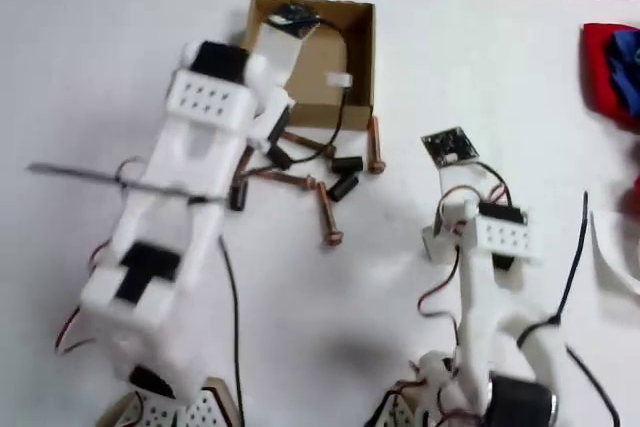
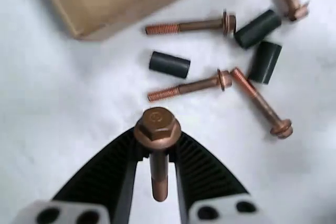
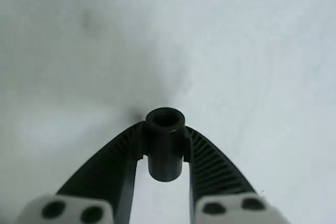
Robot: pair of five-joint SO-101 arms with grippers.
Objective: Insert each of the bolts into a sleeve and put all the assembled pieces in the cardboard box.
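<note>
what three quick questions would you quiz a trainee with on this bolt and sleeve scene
1. True or false: the left pincer is shut on a bolt.
2. What does the right pincer hold? A: a sleeve. B: a bolt. C: nothing.
3. How many loose sleeves does the left wrist view show, not counting anything held?

Key: 1 true; 2 A; 3 three.

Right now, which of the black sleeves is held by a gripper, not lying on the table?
The sleeve clamped in the right gripper, bore facing its camera. The other three sleeves lie loose on the table among bolts.
</note>
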